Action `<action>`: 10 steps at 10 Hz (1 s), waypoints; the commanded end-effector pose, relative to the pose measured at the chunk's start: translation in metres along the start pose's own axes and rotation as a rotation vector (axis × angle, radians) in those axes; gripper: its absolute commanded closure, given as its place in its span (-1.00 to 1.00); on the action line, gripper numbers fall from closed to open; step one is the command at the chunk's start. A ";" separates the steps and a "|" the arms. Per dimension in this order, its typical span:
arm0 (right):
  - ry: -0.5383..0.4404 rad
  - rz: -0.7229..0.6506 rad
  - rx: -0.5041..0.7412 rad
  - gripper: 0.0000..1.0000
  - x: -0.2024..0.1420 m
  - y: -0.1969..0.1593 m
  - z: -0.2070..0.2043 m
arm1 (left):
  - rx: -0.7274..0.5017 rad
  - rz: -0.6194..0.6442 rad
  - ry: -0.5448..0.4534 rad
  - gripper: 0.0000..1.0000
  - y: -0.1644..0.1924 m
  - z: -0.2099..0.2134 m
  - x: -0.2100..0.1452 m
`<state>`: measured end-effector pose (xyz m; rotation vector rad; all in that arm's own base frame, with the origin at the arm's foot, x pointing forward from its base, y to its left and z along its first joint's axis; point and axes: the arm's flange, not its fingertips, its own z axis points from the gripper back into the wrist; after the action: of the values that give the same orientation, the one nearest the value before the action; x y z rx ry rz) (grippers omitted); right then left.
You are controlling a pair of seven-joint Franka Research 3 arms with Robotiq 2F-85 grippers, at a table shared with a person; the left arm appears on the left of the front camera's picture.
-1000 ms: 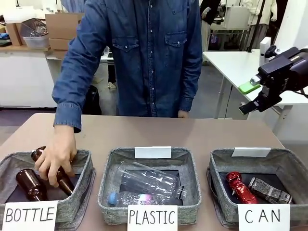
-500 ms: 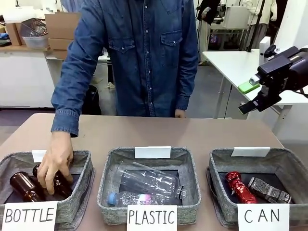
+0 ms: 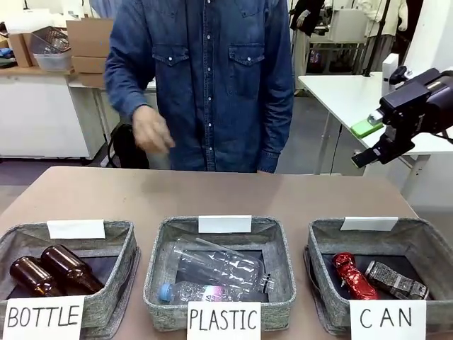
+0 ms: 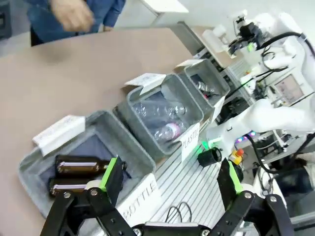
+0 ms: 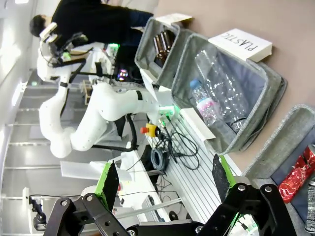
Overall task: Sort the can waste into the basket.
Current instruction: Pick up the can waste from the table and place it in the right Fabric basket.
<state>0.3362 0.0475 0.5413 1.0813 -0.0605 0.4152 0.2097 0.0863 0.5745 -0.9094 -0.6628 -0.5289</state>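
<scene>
Both cans, red (image 3: 353, 275) and grey (image 3: 396, 280), are lying in the basket (image 3: 322, 244) at the tabletop's right corner. My right hand (image 5: 165, 181) and left hand (image 4: 170, 179) are hanging wide, holding nothing.

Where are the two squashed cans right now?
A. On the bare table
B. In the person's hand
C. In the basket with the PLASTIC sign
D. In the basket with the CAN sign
D: the red can and the dark can both lie inside the CAN basket.

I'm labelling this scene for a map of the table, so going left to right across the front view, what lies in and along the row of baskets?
BOTTLE basket with two brown bottles → PLASTIC basket with clear plastic bottles → CAN basket, holding the red can, then the dark can.
</scene>
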 end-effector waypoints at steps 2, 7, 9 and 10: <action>0.011 0.011 -0.004 -1.00 0.000 0.000 0.001 | -0.093 0.013 -0.018 -1.00 0.061 -0.089 0.028; 0.011 0.011 -0.004 -1.00 0.000 0.000 0.001 | -0.265 0.090 -0.114 -1.00 0.124 -0.180 0.037; 0.011 0.011 -0.004 -1.00 0.000 0.000 0.001 | -0.133 0.076 -0.086 -1.00 0.107 -0.149 0.044; 0.011 0.011 -0.004 -1.00 0.000 0.000 0.001 | -0.133 0.076 -0.086 -1.00 0.107 -0.149 0.044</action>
<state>0.3364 0.0477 0.5415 1.0811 -0.0599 0.4158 0.3614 0.0069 0.4717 -1.0996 -0.6831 -0.4658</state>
